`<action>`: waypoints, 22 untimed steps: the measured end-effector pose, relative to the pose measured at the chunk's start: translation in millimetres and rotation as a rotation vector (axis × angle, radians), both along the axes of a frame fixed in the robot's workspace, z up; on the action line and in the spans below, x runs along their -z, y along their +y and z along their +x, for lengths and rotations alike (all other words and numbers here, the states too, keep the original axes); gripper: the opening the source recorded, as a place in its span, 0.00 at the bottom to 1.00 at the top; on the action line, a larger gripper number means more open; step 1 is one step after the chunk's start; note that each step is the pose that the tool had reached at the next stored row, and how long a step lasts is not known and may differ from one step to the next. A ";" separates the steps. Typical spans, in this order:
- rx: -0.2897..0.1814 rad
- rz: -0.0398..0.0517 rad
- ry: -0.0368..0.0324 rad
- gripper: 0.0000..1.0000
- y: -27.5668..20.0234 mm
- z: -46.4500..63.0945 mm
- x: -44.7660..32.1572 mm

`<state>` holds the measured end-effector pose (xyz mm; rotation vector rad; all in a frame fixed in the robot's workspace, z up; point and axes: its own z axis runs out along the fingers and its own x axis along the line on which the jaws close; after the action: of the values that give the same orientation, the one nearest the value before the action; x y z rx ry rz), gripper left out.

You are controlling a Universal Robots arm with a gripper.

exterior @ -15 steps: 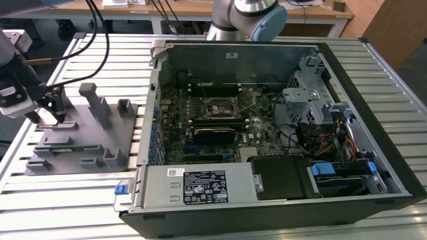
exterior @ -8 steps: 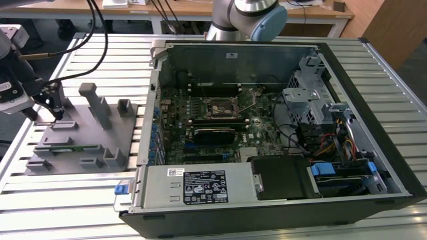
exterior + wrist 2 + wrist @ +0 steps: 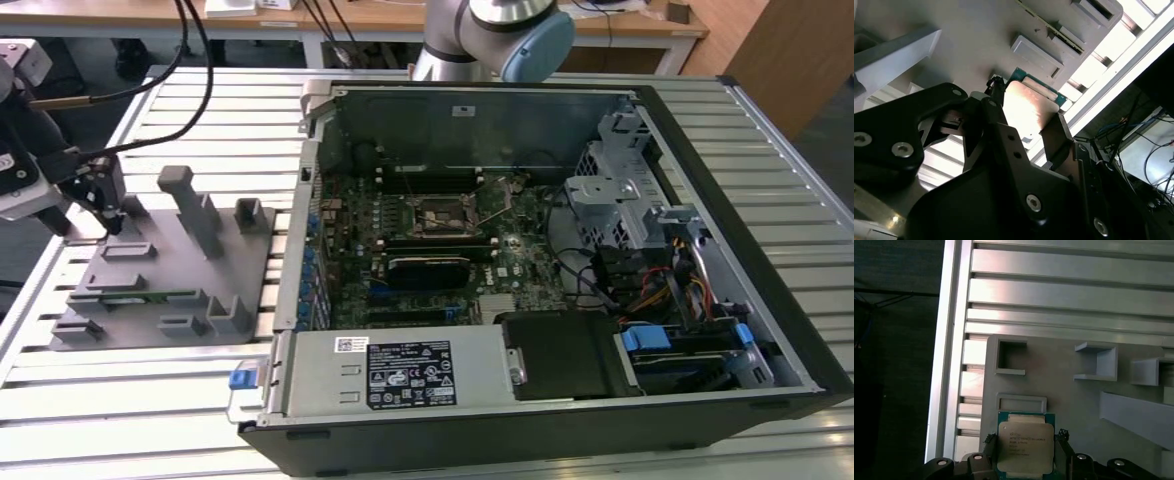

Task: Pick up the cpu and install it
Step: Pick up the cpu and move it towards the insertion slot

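A grey fixture plate [image 3: 160, 275] lies on the slatted table [image 3: 134, 410] beside an open computer case [image 3: 481, 125] showing its motherboard [image 3: 400, 225].

The exterior view looks down from high up and some way off, across the slatted table [image 3: 174, 400], taking in the open case [image 3: 747, 200] on the exterior view's right and the grey fixture [image 3: 147, 285] on its left. The first wrist view looks steeply down on that fixture [image 3: 1079, 405] from close by. The second wrist view sits closer still, peering slantwise past the gripper [image 3: 1026, 112]. Both wrist views share the fixture and the cpu [image 3: 1024, 445] [image 3: 1026, 105] held in the gripper.
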<state>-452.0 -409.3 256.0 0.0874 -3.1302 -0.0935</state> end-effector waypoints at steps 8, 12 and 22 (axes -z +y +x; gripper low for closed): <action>0.000 0.0000 -0.0022 0.55 0.1 0.0 -8.9; 0.000 0.0000 -0.0030 0.55 0.2 0.0 -13.2; 0.000 0.0000 -0.0040 0.55 0.5 0.0 -22.6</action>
<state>-452.0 -408.8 278.6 0.0878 -3.1341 -0.0935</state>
